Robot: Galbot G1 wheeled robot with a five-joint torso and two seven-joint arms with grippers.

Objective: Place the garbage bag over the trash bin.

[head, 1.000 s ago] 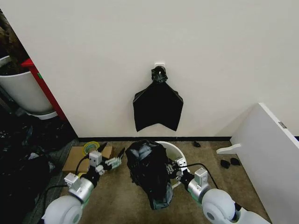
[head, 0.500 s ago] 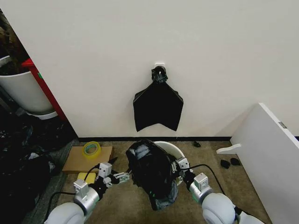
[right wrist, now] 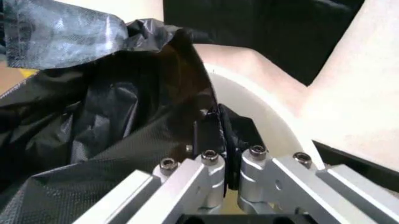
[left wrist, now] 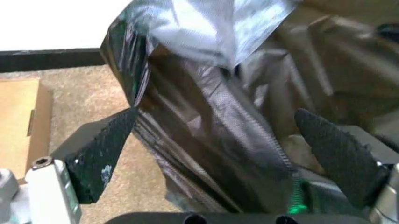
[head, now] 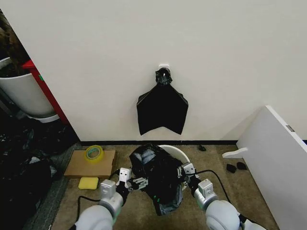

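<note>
The garbage bag (head: 157, 176) hangs between the two grippers, draped over the near side of the trash bin (head: 178, 153), whose white rolled rim shows just beyond the bag. The left gripper (head: 138, 182) sits at the bag's left flank with its fingers spread apart; in the left wrist view the crinkled film (left wrist: 237, 121) lies in the gap between the two textured black fingertips (left wrist: 103, 151), apparently not yet pinched, though contact on the far pad is hard to judge. The right gripper (right wrist: 219, 135) is at the bag's right edge, just beside the bin's inner wall (right wrist: 262, 105), with its fingers pressed together on a fold of the garbage bag. Count: one glossy, billowy black garbage bag; one round, smooth white plastic bin; two grippers. Beyond the bin, one flat black bag (head: 162, 108), knotted at the top, hangs on the wall. Left of the left gripper lie one flat cardboard box (head: 79, 166) bearing one roll of yellow tape (head: 94, 153), and one yellow sponge (head: 88, 182).
</note>
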